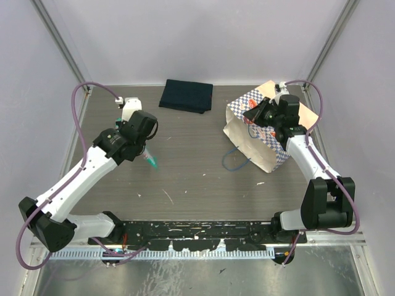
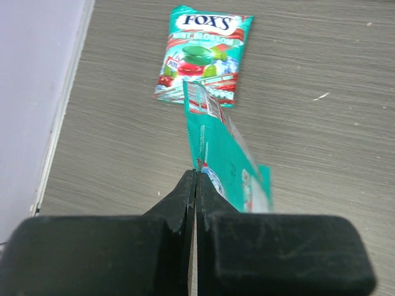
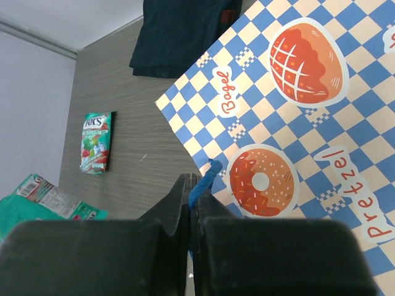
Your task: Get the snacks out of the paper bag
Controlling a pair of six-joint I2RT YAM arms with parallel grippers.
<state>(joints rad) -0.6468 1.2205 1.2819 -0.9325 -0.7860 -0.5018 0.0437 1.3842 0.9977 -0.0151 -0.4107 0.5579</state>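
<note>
The blue-and-white checkered paper bag (image 1: 262, 145) lies on its side at the right of the table, its doughnut and bagel prints filling the right wrist view (image 3: 296, 92). My right gripper (image 3: 194, 180) is shut on the bag's thin blue cord handle (image 3: 208, 176), at the bag's top edge (image 1: 252, 117). My left gripper (image 2: 195, 177) is shut on the edge of a teal snack pouch (image 2: 225, 157), which hangs well above the table (image 1: 151, 163). Another teal pouch (image 2: 203, 55) lies flat on the wood ahead of it and also shows in the right wrist view (image 3: 97, 142). The bag's inside is hidden.
A dark navy folded cloth (image 1: 186, 95) lies at the back centre. The bag's other blue cord handle (image 1: 237, 163) loops onto the table in front of the bag. Grey walls close in the left, back and right sides.
</note>
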